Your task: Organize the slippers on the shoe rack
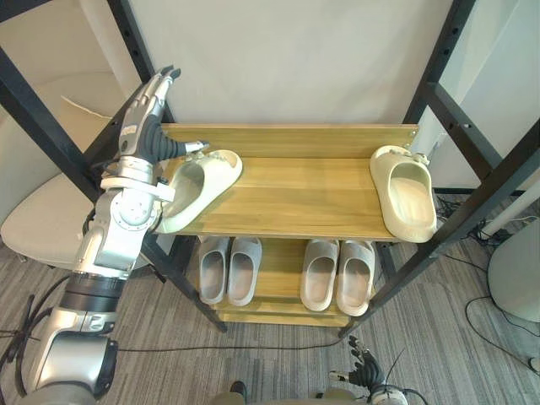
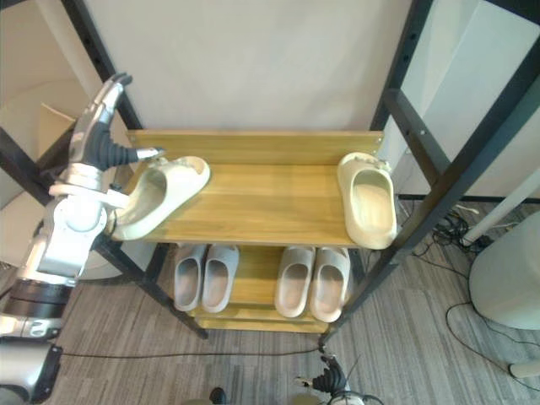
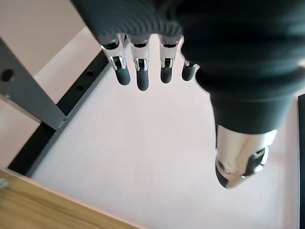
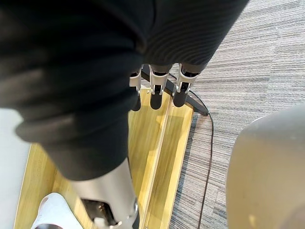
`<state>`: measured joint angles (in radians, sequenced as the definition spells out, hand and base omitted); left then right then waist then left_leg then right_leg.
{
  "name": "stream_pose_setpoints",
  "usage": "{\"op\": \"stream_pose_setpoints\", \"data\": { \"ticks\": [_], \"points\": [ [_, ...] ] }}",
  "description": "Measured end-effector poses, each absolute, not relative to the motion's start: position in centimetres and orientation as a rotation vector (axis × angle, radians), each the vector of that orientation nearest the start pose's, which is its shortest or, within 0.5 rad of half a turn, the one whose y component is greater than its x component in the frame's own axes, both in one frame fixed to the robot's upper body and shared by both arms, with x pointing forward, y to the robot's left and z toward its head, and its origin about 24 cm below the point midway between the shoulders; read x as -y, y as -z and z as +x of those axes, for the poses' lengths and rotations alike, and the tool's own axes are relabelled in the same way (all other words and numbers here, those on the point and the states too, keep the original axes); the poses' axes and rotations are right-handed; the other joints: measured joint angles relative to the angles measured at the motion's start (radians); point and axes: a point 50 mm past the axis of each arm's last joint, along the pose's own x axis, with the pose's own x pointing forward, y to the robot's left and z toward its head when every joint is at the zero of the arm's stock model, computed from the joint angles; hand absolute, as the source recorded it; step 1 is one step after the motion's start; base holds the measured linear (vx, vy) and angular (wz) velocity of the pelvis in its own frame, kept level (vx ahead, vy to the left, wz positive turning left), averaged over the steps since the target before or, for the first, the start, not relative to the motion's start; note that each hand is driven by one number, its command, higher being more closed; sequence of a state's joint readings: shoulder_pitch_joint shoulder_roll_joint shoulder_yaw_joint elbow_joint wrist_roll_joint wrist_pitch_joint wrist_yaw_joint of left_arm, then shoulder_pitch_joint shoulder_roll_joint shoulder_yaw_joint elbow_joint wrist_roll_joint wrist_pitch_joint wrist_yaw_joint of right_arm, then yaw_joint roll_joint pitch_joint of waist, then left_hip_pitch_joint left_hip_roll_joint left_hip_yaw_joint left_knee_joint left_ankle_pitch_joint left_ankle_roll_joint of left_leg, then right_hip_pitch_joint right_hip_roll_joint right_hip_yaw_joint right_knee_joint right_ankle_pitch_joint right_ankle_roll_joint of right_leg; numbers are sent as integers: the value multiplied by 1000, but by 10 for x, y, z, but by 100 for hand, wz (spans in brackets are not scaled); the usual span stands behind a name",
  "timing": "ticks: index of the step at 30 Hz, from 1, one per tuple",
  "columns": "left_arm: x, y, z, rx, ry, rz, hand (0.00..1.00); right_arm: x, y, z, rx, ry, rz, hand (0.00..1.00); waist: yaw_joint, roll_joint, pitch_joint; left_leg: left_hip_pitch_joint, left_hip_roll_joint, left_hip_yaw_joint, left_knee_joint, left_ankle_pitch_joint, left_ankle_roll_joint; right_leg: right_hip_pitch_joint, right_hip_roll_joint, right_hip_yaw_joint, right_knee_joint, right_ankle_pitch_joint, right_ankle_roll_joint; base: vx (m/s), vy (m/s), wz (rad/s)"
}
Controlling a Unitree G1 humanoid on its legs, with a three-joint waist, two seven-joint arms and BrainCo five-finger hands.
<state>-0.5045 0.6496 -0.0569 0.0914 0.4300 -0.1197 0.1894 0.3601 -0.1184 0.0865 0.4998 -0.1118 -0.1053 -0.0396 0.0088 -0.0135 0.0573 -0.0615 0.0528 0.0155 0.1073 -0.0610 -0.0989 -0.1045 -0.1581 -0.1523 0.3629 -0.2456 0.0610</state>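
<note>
Slipper (image 1: 202,181) lies diagonal on the shoe rack's (image 1: 304,198) left end, heel off the front edge; my left hand (image 1: 150,118), slack and empty, is nearest, at that end.

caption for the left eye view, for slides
Left hand beside a cream slipper overhanging the left end of the top shelf; its mate lies at right

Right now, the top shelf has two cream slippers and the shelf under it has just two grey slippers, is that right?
Not quite. The lower shelf holds four grey slippers, in two pairs side by side, as the left eye view shows. The top shelf does have two cream slippers, one at each end.
</note>
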Motion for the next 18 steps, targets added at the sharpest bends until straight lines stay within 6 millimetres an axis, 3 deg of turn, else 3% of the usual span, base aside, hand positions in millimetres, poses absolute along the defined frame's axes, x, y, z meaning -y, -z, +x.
{"op": "stream_pose_setpoints", "data": {
  "ticks": [5,18],
  "points": [
    [-230,-194,313,536,-158,1091,0,182,119,101,-768,-6,-224,0,2,-4,-22,0,0,-2,2,0,0,0,0,-2,2,-1,-1,-4,-4,2],
    [-244,-180,314,439,-134,1352,0,183,120,96,-781,-5,-226,0,4,-10,-43,-1,1,2,-3,1,-1,-2,-1,0,1,-1,-1,0,0,0]
  ]
}}
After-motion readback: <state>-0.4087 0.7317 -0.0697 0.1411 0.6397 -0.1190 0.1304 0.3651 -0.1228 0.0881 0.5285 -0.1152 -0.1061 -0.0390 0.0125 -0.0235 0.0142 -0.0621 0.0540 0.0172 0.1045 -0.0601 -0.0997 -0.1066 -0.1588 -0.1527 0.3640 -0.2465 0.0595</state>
